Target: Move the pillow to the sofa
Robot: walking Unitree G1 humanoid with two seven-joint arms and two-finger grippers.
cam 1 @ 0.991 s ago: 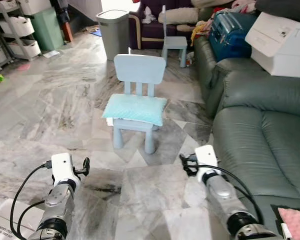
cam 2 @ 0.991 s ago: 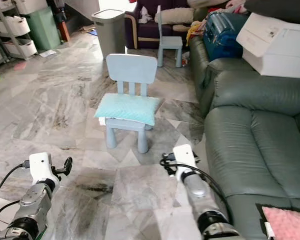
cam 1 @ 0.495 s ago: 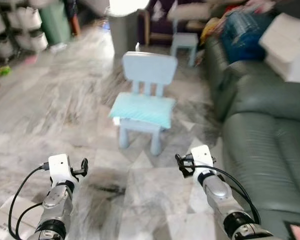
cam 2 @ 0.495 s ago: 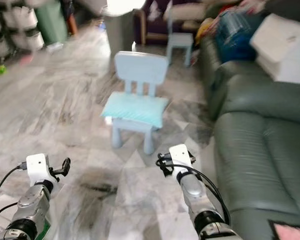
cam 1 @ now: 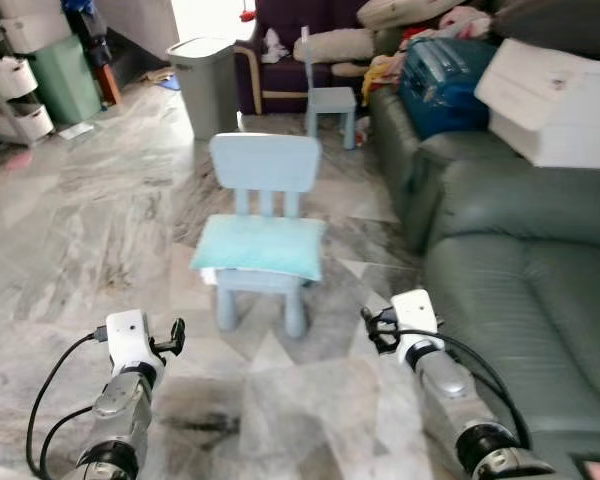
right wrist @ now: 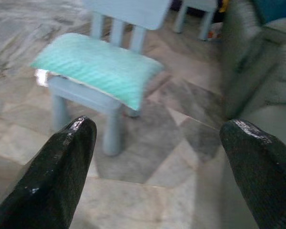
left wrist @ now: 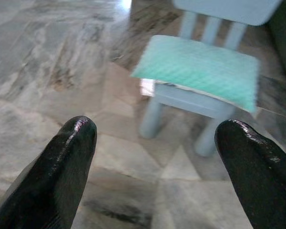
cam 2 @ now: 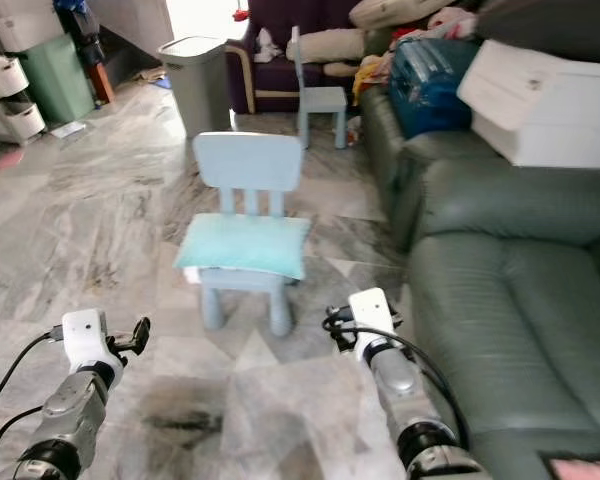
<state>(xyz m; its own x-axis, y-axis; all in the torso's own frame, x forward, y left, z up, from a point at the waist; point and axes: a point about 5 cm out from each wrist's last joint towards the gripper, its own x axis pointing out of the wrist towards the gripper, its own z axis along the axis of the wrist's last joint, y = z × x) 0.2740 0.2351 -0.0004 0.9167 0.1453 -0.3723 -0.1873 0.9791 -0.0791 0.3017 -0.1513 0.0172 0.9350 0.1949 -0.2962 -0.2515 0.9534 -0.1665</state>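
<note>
Nearest to the camera, both arms are held forward and low over the marble floor [cam 1: 100, 230]. The left gripper [left wrist: 162, 143] has its two black fingers [left wrist: 62, 176] spread wide apart, with nothing between them. The right gripper [right wrist: 157, 143] is the same, released and holding nothing. Both point toward the chair ahead.

A little farther stands a small light blue chair [cam 1: 265, 165] in the middle of the floor. The pillow [cam 1: 258, 247], light teal in colour, lies flat on its seat and hangs slightly over the edges. Neither gripper touches it.

On the robot's right is the dark green sofa [cam 1: 520, 270]. Its near seat cushion is bare, and it is close to the chair. On the far part of the sofa rest a white box [cam 1: 550, 100] and a blue suitcase [cam 1: 440, 85].

Farther back there is a grey bin [cam 1: 205, 85], a second small chair [cam 1: 330, 100] and a dark purple armchair [cam 1: 280, 60]. At the far left stand white storage drawers [cam 1: 15, 70].
</note>
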